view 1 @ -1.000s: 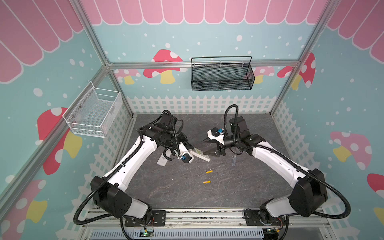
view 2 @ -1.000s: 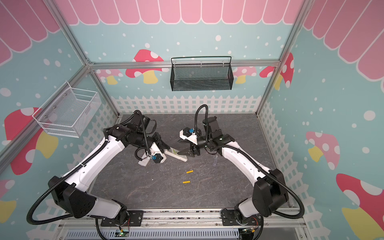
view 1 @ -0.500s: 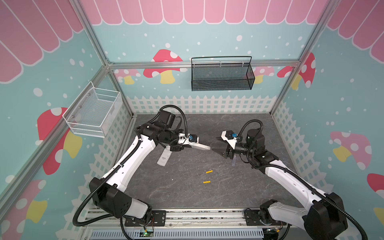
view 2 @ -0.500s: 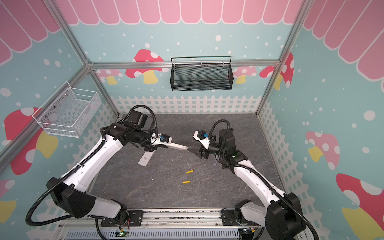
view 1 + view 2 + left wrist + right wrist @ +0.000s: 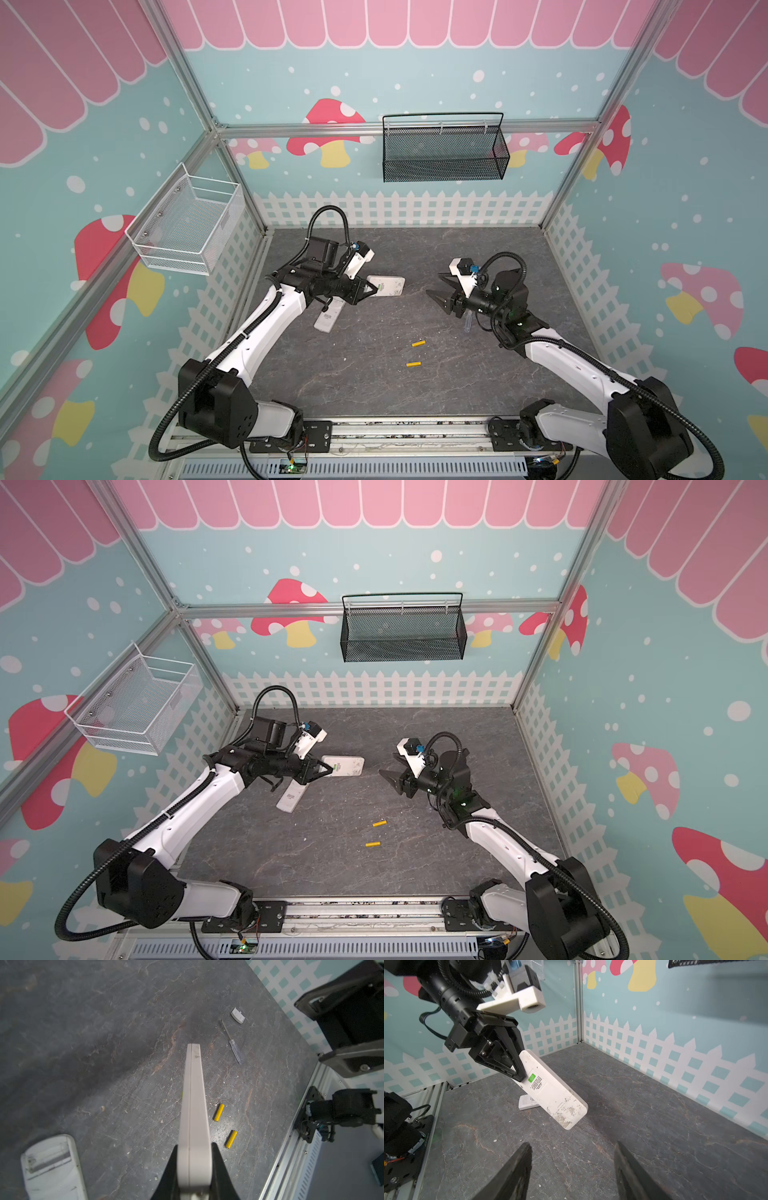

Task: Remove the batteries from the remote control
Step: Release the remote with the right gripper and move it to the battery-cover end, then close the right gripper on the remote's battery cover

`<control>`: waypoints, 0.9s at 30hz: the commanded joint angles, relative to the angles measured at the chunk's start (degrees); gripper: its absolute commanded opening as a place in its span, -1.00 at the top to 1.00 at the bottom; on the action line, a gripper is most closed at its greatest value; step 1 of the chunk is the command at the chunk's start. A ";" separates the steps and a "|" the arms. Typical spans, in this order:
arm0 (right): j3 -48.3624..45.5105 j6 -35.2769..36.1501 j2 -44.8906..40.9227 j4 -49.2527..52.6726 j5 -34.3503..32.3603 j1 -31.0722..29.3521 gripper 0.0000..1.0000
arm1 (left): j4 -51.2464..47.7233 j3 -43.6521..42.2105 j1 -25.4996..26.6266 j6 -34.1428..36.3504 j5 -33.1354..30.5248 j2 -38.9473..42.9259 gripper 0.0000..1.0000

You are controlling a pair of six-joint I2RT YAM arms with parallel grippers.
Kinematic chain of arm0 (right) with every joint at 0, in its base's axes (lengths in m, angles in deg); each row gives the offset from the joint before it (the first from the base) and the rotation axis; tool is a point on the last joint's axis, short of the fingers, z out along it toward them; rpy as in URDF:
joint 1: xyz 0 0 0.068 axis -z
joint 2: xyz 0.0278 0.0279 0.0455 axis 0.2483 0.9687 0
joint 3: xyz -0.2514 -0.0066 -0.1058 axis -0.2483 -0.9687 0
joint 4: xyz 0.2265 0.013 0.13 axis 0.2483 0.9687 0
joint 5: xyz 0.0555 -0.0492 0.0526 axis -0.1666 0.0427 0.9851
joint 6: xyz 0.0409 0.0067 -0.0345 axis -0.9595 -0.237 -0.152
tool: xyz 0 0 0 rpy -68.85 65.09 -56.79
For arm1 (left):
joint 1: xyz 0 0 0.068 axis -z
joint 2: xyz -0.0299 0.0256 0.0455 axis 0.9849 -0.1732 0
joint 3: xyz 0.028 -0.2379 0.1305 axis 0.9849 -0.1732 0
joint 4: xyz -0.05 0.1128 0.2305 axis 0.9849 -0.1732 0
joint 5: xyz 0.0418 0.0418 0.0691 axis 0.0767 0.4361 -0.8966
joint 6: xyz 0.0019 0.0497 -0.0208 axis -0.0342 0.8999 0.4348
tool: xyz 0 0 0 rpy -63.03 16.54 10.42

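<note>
My left gripper point(image 5: 369, 286) point(image 5: 194, 1148) is shut on one end of a white remote control point(image 5: 388, 286) point(image 5: 347, 766) point(image 5: 194, 1095), held off the table and pointing toward the right arm. The right wrist view shows the remote's back point(image 5: 552, 1093) with a green label and a scuffed far end; nothing inside it shows. Two yellow batteries point(image 5: 418, 343) point(image 5: 413, 364) point(image 5: 219, 1112) point(image 5: 231, 1139) lie loose on the grey table. My right gripper point(image 5: 434, 284) point(image 5: 386, 766) point(image 5: 572, 1145) is open and empty, a short gap from the remote's free end.
A second white remote point(image 5: 328, 318) point(image 5: 52, 1167) lies on the table under the left arm. A clear-handled screwdriver point(image 5: 233, 1045) and a small grey cover point(image 5: 238, 1015) lie near the right arm. A black mesh basket point(image 5: 442, 151) and a white wire basket point(image 5: 187, 226) hang on the walls.
The left gripper has lowered the remote and turned it a long way round. The right gripper has pulled away to the right, so the two are now apart.
</note>
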 commanded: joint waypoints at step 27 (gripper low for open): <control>11.50 -31.88 27.00 -15.92 3.01 -4.92 -0.17 | 20.71 -13.25 -6.24 -16.30 16.72 5.53 1.00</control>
